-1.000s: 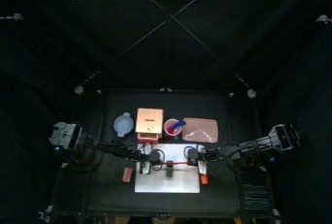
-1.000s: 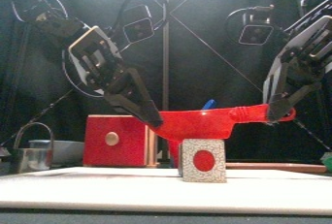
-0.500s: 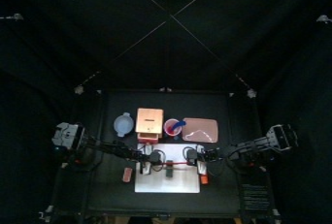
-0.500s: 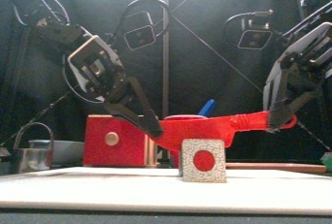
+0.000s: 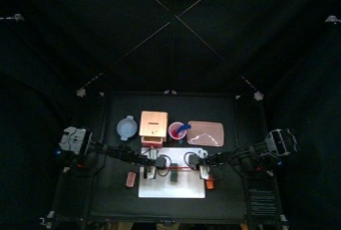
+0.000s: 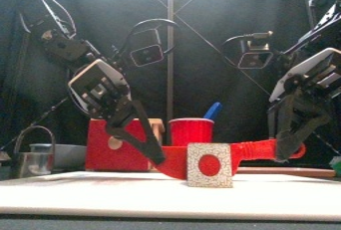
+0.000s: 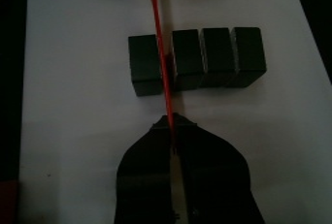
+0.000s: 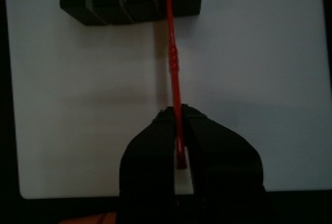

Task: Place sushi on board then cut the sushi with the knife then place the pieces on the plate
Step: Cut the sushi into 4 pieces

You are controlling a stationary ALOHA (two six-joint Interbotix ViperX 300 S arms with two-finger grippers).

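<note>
Knife (image 7: 158,44) set across the sushi (image 7: 215,58) on the board (image 7: 78,131).
My left gripper (image 7: 173,129) and right gripper (image 8: 176,119) each pinch one end of the knife, jaws closed on it. Uneven pressing could skid the sushi or twist the blade off its seam. No legible writing.

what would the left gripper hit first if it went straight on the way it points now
The sushi roll: the left gripper, shut on the red knife, points along the blade at it on the white board. It slants downward, so it might touch the board first.
</note>
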